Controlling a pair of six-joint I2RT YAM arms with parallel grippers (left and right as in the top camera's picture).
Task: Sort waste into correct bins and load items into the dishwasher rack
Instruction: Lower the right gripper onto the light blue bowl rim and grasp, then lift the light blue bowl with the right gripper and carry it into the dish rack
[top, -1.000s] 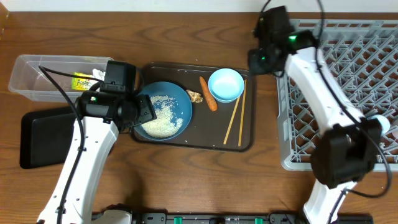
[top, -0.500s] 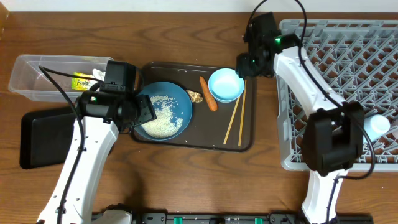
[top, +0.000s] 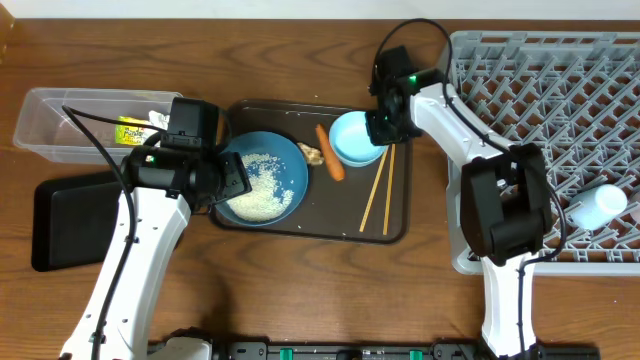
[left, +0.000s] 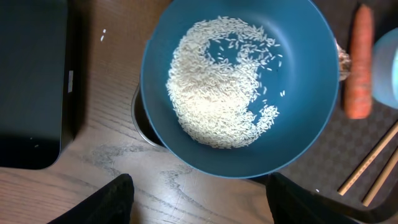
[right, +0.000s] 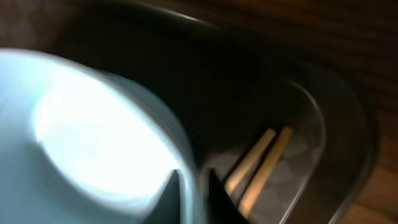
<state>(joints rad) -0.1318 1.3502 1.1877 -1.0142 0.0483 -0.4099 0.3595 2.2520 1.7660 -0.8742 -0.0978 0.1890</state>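
Far left: clear tub (top: 48, 130) holds the yellow-green wrapper (top: 130, 132) and a bit of white paper (top: 159, 118), both partly covered by the left arm (top: 140, 250). The arm also hides the right end of the black tray (top: 65, 225). Left gripper (left: 199, 182) is open and empty. Only its fingers (left: 115, 199) show, cut off at the frame bottom on either side of the dark blue plate-bowl (left: 305, 74); can't tell contact. The rice (left: 211, 106) is in that bowl, on the brown tray (top: 320, 225). Next come the food scrap (top: 313, 155), carrot (top: 331, 155) and light blue bowl (top: 350, 140). Right gripper (right: 191, 183) is closed on the bowl's right rim in a blurred view. Chopsticks (top: 378, 190) lie beside it. The grey rack (top: 570, 90) is clipped at the right edge, with a pale cup (top: 597, 208) lying in it.
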